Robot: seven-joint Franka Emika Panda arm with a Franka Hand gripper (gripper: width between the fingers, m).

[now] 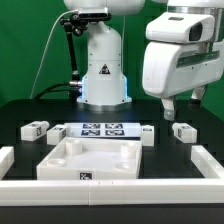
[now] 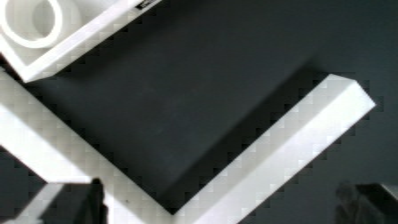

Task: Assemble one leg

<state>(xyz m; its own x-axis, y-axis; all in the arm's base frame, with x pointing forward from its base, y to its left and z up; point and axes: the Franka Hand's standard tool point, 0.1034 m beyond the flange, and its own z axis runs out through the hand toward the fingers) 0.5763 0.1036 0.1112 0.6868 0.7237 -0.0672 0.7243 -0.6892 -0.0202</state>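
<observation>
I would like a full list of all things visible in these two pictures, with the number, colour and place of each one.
legs: four seen, white with black-and-white tags; two at the exterior view's left of the marker board, two at its right
marker board: one, white with black tags, flat before the arm base
tray-shaped square part: one, white, nearer the camera than the marker board
border rails: three stretches, white, along the table's left, right and near edges
table: one, black
arm base: one, white, back centre
hand: one, white with grey fingers, open and empty, above the rightmost leg
</observation>
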